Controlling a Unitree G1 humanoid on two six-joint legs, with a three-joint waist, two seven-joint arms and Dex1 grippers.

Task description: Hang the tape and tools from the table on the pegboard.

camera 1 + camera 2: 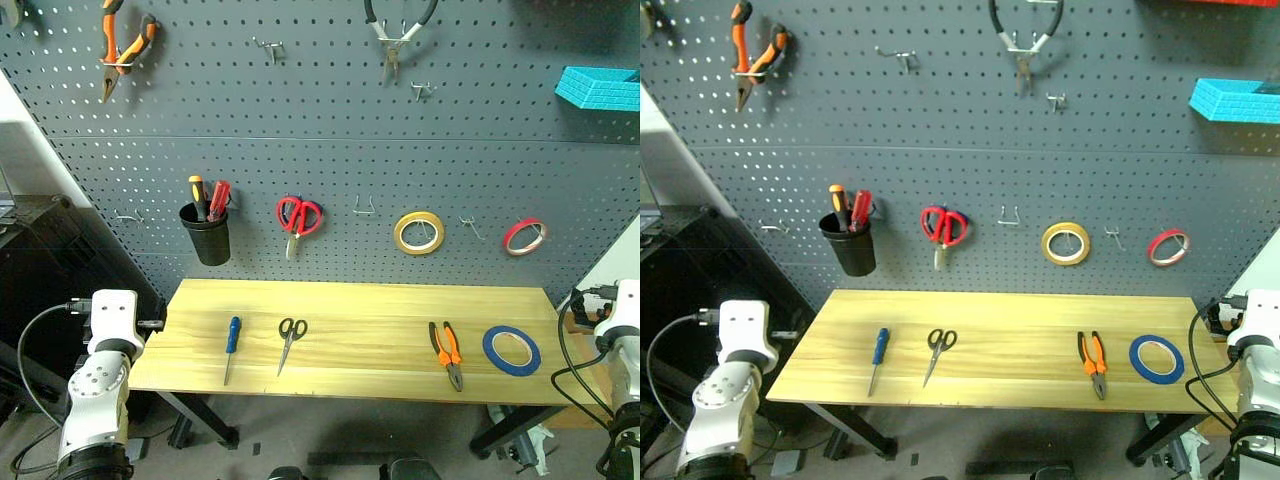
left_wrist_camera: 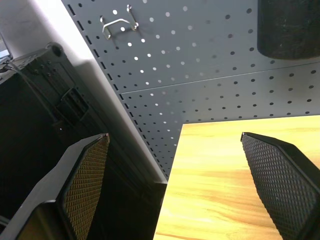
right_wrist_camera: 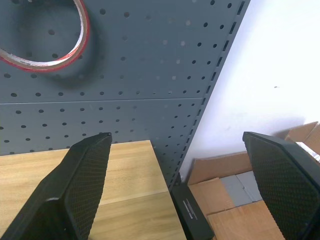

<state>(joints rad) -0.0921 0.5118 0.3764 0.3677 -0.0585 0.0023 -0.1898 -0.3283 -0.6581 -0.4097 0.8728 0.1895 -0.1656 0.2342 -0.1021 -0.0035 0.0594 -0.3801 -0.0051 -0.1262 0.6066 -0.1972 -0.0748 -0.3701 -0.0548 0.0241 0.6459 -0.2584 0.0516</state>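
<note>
Clearly nothing has been picked up yet: all four task items lie on the table (image 1: 350,300) below the pegboard (image 1: 330,110). The blue-handled screwdriver (image 1: 231,344) lies toward the table's left end, the black-handled scissors (image 1: 290,340) just beside it, the orange-and-black pliers (image 1: 447,352) toward the right end and the blue tape (image 1: 512,350) next to them, nearest the right edge. The left claw (image 2: 175,185) hangs released at the table's left end, its fingers wide apart with nothing between them; the right claw (image 3: 175,185) is likewise spread and empty past the table's right end. A sensible opening move would be for the right arm to take the blue tape, as it lies closest to that side. To do it well, the claw should probably come down over one side of the ring, pinch its band from inside and outside, and lift it flat before carrying it to a bare silver hook (image 1: 364,209); one sits between the red-handled scissors (image 1: 297,219) and the yellow tape roll (image 1: 418,232). The ring's hole then has to pass over the hook tip, so a steady, upright presentation matters. No brand, label or writing can be read on any item.
</note>
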